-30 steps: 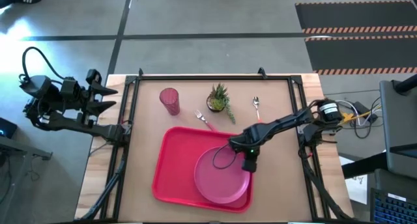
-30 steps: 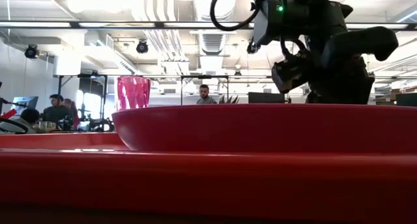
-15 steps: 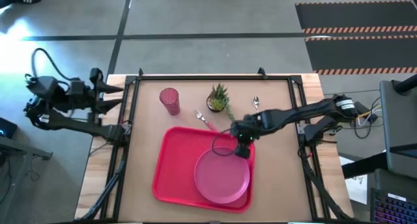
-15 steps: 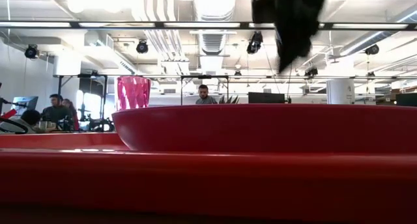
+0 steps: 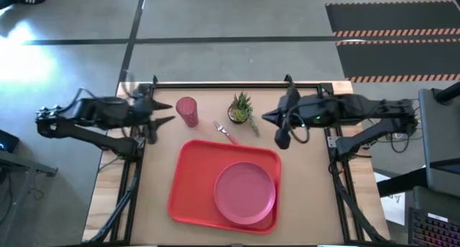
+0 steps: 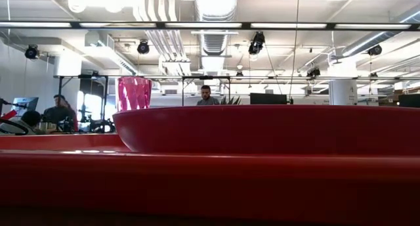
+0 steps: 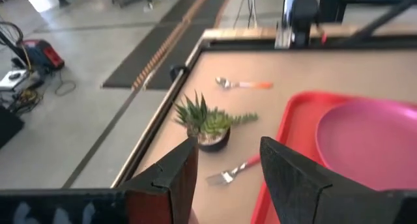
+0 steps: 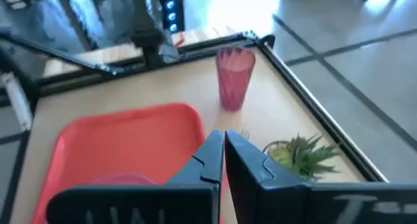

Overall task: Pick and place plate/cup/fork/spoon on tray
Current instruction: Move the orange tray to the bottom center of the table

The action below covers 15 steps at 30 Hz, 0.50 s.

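The pink plate (image 5: pixel 246 192) lies flat in the right half of the red tray (image 5: pixel 194 197). On the table beyond the tray's far rim stand the red-pink cup (image 5: pixel 187 110) and, lying flat, the fork (image 5: pixel 224 131). The spoon (image 7: pixel 241 84) lies near the far right; in the high view my right arm covers it. My left gripper (image 5: pixel 171 112) is open, just left of the cup and apart from it. My right gripper (image 5: pixel 266 118) is shut and empty, raised above the table right of the plant.
A small potted green plant (image 5: pixel 242 108) stands between the cup and the spoon, just beyond the fork. Bare tabletop lies left and right of the tray. A black frame (image 5: pixel 215 83) runs along the table's edges. People show in the room behind (image 6: pixel 206 94).
My right gripper has risen from over the plate, gone toward the far right, and tipped from pointing down to nearly level; it has left the low view. My left gripper has come in from beyond the table's left edge toward the cup. The plate stays on the tray.
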Motion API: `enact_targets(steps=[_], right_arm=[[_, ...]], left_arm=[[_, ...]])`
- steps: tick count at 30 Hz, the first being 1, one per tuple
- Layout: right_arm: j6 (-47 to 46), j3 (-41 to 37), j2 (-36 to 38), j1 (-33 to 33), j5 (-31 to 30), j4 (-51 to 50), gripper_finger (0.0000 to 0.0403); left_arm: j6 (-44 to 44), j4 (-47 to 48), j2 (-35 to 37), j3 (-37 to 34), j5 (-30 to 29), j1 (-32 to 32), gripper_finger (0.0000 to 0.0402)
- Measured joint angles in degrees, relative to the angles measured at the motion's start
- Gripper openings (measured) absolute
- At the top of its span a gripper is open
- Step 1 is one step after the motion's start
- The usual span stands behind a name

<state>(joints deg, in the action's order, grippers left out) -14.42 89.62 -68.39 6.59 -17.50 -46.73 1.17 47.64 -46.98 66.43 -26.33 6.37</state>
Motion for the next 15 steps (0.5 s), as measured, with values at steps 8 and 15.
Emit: enact_targets(steps=[8,15], right_arm=[[-14.7,-8.9,-2.1,2.8,8.4,-9.4,0.0009],[-28.4,-23.5,-5.7,10.4,19.6,4.7,0.0009]], left_arm=[[-0.1,-0.1,-5.1,1.4,-1.5,0.0,0.015],[-3.1,-0.6,-3.5,5.6,-4.4,0.0,0.015]])
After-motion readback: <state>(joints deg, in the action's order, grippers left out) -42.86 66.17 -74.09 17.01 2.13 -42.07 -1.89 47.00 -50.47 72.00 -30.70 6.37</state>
